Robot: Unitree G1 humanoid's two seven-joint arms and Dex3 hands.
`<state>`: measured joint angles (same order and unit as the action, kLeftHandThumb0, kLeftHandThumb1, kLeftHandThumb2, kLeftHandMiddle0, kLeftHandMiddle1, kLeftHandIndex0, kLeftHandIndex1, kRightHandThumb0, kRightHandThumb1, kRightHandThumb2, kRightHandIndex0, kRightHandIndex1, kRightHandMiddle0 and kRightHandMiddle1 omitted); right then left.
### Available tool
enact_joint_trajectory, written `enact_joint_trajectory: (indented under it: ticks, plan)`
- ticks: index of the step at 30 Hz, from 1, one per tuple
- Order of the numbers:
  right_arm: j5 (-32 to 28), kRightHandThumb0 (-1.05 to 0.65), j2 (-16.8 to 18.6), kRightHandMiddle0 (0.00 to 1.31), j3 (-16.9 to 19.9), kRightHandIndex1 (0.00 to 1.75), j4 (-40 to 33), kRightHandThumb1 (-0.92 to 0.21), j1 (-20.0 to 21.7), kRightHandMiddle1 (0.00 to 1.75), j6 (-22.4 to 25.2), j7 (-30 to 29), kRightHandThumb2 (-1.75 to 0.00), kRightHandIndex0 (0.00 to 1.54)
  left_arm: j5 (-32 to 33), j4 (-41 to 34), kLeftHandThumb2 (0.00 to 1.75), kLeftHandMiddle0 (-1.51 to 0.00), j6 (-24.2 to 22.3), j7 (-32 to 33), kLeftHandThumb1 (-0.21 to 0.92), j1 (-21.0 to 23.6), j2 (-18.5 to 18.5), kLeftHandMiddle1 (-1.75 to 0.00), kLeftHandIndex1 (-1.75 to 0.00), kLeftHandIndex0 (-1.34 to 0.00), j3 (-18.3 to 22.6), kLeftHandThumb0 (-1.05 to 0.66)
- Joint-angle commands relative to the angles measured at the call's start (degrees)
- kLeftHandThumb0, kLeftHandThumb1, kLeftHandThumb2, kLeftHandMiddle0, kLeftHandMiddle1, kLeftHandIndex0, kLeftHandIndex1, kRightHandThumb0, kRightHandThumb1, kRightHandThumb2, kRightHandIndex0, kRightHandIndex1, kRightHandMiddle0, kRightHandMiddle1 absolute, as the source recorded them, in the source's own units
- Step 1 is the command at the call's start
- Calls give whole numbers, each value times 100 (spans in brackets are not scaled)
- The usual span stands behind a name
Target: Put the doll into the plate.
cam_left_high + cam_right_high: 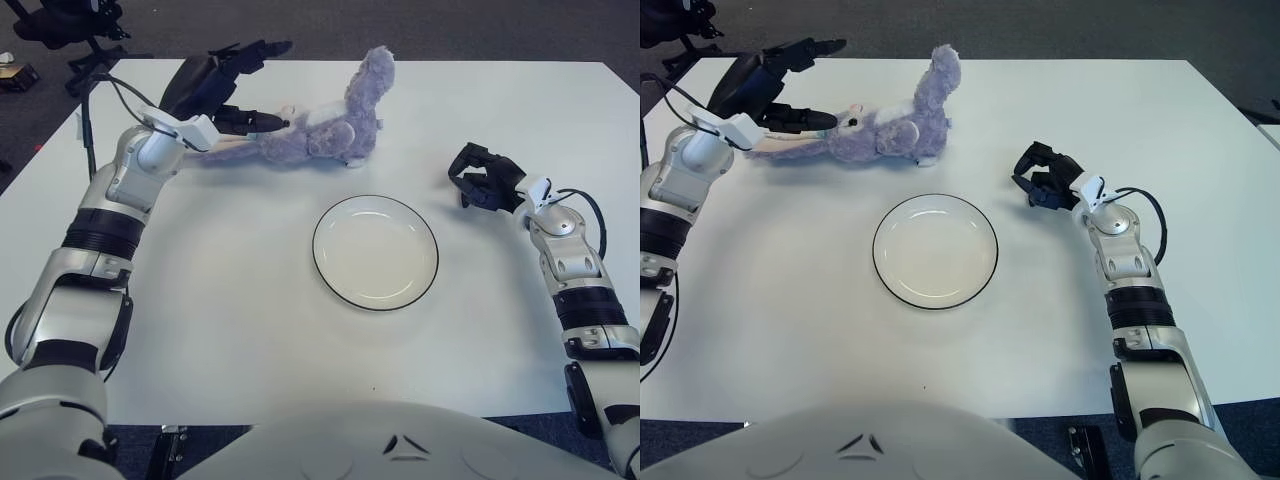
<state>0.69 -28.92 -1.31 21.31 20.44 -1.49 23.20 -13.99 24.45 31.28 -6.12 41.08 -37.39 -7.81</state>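
White bench [250, 330]; purple doll [320, 130] lying long-axis left-right beyond the empty plate [375, 251]; left hand [225, 85], fingers spread, grasping nothing, at the doll's left end, farther than the curled, empty right hand [485, 180] beside the plate's right.

Both arms are built of silver-grey metallic segments separated by black ribbed joint bands at elbow and forearm. The left hand [215, 85] is black, with dark slender fingers [262, 48], mounted on a white wrist bracket. The right hand [484, 178] is likewise black, of blocky construction, joined to a rounded silver wrist housing bearing a small white fitting. A black cable [105, 95] loops out beside the left forearm; a second black cable [592, 212] arcs beside the right wrist. The torso cover [390, 440], at the lower frame edge, is smooth light grey with small dark triangular markings.
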Motion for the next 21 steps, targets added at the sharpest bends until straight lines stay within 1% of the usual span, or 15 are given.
enact_joint_trajectory:
  ticks: [1,7,9,12,14,15,18,21]
  plan:
    - [209,-35,-16,23,-184,145,309,-92,-321,170,248,141,-48,73,55,-89,0,-37,-234,-201,87,127,80,0,-14,-35,137,-68]
    - [284,-35,-50,23,-232,145,323,-92,-304,170,209,123,-48,73,-35,-79,0,-36,-527,-338,85,246,166,0,-13,-34,191,-69]
    - [294,-35,-58,23,-244,144,324,-92,-302,170,201,122,-48,73,-112,-81,0,-37,-627,-370,84,287,177,0,-13,-34,167,-69]
    - [294,-35,-68,23,-256,144,332,-92,-287,170,200,129,-48,73,-303,4,0,-36,-895,-481,84,434,196,0,-12,-33,46,-70]
    - [291,-35,-73,23,-262,143,335,-92,-285,170,199,128,-48,73,-352,19,0,-36,-976,-526,84,469,210,0,-12,-32,27,-71]
    - [290,-35,-79,23,-267,143,342,-92,-281,170,195,133,-48,73,-336,106,0,-36,-1201,-749,84,590,237,0,-12,-32,-34,-71]
    - [286,-35,-93,23,-278,143,362,-92,-274,170,183,141,-49,73,-334,324,0,-36,-1686,-1232,84,862,301,0,-11,-31,-171,-72]
    - [285,-35,-97,22,-290,142,380,-92,-271,171,172,143,-49,73,-488,736,0,-35,-1985,-1554,84,1190,374,0,-10,-29,-369,-72]
